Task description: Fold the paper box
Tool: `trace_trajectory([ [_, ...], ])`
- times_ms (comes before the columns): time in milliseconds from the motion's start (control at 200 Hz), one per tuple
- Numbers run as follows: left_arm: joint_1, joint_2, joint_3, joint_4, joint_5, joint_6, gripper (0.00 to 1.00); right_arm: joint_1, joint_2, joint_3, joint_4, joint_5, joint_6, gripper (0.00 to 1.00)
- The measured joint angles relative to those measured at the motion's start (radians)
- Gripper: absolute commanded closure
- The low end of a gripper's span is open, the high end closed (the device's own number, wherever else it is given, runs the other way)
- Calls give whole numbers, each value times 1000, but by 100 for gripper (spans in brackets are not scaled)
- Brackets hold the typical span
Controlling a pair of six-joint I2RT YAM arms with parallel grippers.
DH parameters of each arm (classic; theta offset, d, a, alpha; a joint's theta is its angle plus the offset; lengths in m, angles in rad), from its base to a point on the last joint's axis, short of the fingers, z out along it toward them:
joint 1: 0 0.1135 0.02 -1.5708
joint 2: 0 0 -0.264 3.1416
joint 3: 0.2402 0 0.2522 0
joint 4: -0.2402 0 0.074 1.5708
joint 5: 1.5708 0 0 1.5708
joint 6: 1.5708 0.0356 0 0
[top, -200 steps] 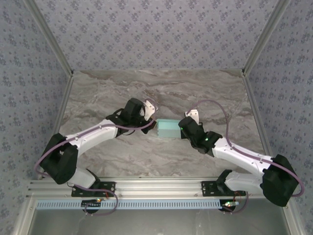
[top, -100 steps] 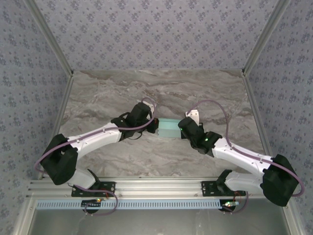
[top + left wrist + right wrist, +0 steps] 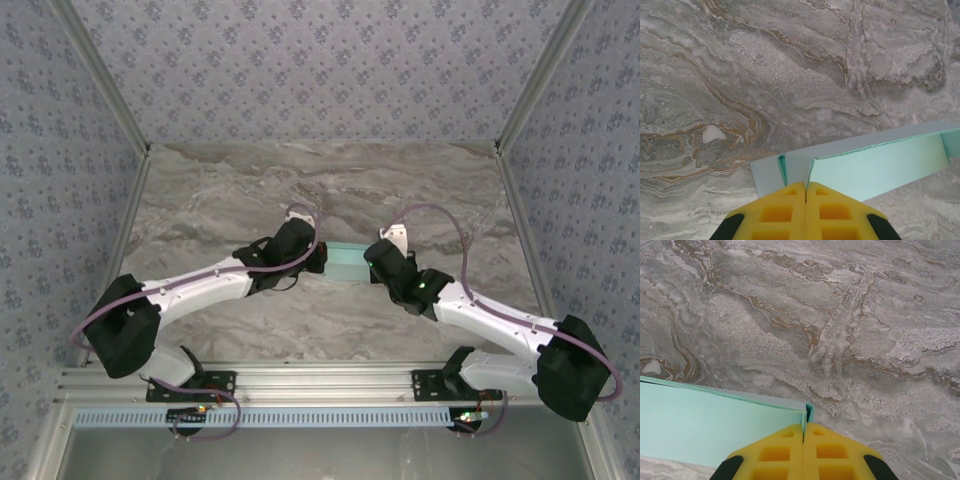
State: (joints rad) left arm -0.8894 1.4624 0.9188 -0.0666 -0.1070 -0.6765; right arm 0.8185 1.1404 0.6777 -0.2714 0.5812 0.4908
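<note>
**Blue box pinched at both ends**

The paper box (image 3: pixel 345 262), light blue, is held up over mid-table, its long side running left to right. The left gripper (image 3: pixel 322 262) meets its left end, yellow fingers (image 3: pixel 780 212) pressed together on a thin wall. The right gripper (image 3: pixel 368 262) nips the right end's corner edge likewise. Grey marbled table (image 3: pixel 250 190) lies all around.

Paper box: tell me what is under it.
The marble table surrounds the paper box, which is held up above it. The patch directly beneath is hidden by the cardboard, so anything there cannot be seen.
</note>
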Motion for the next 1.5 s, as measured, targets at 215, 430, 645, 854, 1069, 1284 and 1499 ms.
trace_trajectory([
  [215, -14, 0, -16, 29, -37, -36, 100, 2, 0, 0, 0, 2, 1, 99],
  [430, -37, 0, -39, 66, -87, -50, 100, 3, 0, -3, 0, 5, 8, 99],
  [645, -50, -8, -92, 143, -118, -42, 100, 9, -22, -19, 11, 6, 6, 99],
  [854, -67, -10, -145, 230, -136, -23, 100, 8, -47, -56, 45, 0, -6, 99],
  [1069, -88, -9, -203, 325, -174, -5, 100, 8, -60, -111, 120, 1, -5, 99],
  [1284, -88, -6, -217, 359, -175, 8, 100, 9, -72, -141, 164, 3, 4, 99],
  [1499, -88, -17, -217, 339, -170, 26, 80, 20, -72, -142, 164, 13, 4, 99],
])
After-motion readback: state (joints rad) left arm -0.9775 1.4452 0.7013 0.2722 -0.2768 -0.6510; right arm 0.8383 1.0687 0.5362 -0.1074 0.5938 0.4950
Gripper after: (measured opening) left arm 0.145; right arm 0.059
